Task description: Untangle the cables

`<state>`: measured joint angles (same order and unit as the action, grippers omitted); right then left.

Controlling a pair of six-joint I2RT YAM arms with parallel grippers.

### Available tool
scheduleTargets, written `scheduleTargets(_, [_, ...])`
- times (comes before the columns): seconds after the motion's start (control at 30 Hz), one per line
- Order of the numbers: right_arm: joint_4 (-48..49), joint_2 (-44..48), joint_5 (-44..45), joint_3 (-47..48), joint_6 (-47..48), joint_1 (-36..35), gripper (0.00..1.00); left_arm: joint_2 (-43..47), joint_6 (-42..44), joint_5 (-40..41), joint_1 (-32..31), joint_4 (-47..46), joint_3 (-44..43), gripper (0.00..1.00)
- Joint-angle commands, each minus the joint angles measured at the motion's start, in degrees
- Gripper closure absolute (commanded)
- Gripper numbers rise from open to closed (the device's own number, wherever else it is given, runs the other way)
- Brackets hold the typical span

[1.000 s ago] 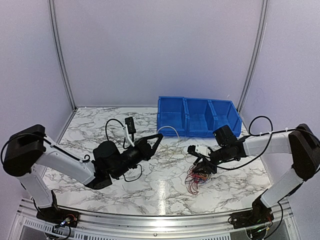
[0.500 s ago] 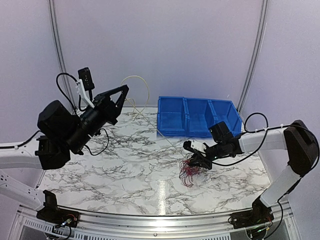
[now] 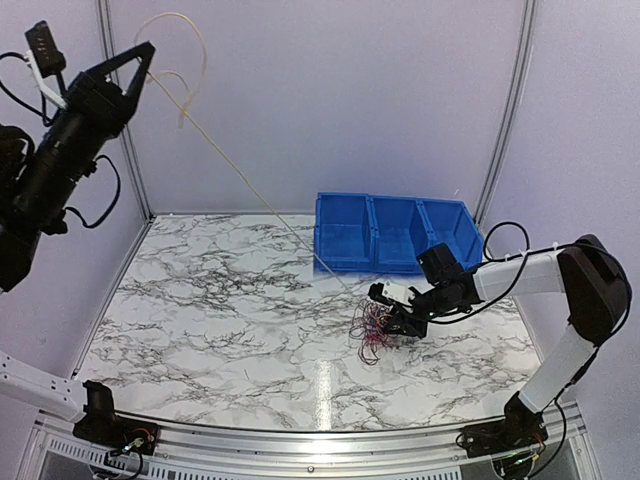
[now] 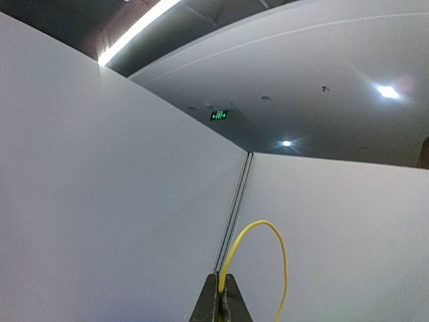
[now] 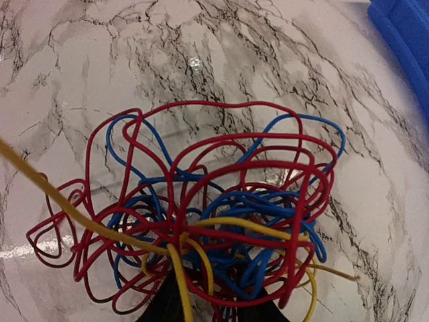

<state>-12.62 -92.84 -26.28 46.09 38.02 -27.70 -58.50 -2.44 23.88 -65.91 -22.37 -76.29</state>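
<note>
Holding one yellow cable (image 4: 263, 222) taut toward 10 o'clock, left gripper (image 4: 220, 288) pinched on it; right gripper (image 3: 398, 318) at bunch (image 5: 208, 221), opening unclear; red and blue strands not yet freed.

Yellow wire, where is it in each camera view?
Top external: yellow wire slants from left gripper down to bunch.
Left wrist: loops above left gripper, bottom centre.
Right wrist: enters left edge, into bunch.
Shared landmark: bunch, top and right wrist only.

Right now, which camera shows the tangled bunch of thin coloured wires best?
The right wrist view: the bunch of thin red, blue and yellow wires fills the frame, loops distinct. Top external shows it as a small reddish clump; left wrist shows only one yellow wire loop.
</note>
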Motion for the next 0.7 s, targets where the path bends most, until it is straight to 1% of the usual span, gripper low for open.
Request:
scheduleTargets(0.0, [-4.43,-0.63,3.75,0.09,-0.53,1.93,0.74,2.38,3.81,1.70,0.10,0.01,-3.15,1.00])
scheduleTargets(0.13, [-4.43,-0.31,3.81,0.09,-0.62,3.22,0.76,2.79,5.33,2.92,0.08,1.71,-4.64,1.00])
scheduleTargets(0.23, [-4.59,-0.90,4.74,0.25,-0.71,3.91,0.81,3.12,6.96,3.28,0.08,4.52,-10.12,1.00])
scheduleTargets(0.27, [-4.72,-1.12,5.03,0.41,-0.81,4.13,0.84,3.06,7.25,3.14,0.08,6.01,-12.56,1.00])
scheduleTargets(0.33, [-5.01,-1.44,5.57,0.87,-1.26,4.51,0.96,2.36,7.33,2.98,0.08,9.63,-17.86,1.00])
scheduleTargets(0.37, [-4.97,-1.59,6.11,1.07,-1.47,4.67,0.99,1.82,7.28,3.23,0.08,12.01,-20.82,1.00])
scheduleTargets(0.4, [-4.84,-1.64,7.16,1.17,-2.07,4.72,1.00,1.26,7.27,3.04,0.08,14.58,-23.25,1.00])
scheduleTargets(0.5, [-4.39,-1.58,9.36,1.39,-2.84,5.19,1.00,0.89,6.92,3.21,0.08,17.95,-27.80,1.00])
scheduleTargets(0.67, [-4.52,-2.52,12.85,1.78,-3.81,6.17,1.00,2.31,7.64,5.45,0.08,19.60,-30.71,1.00])
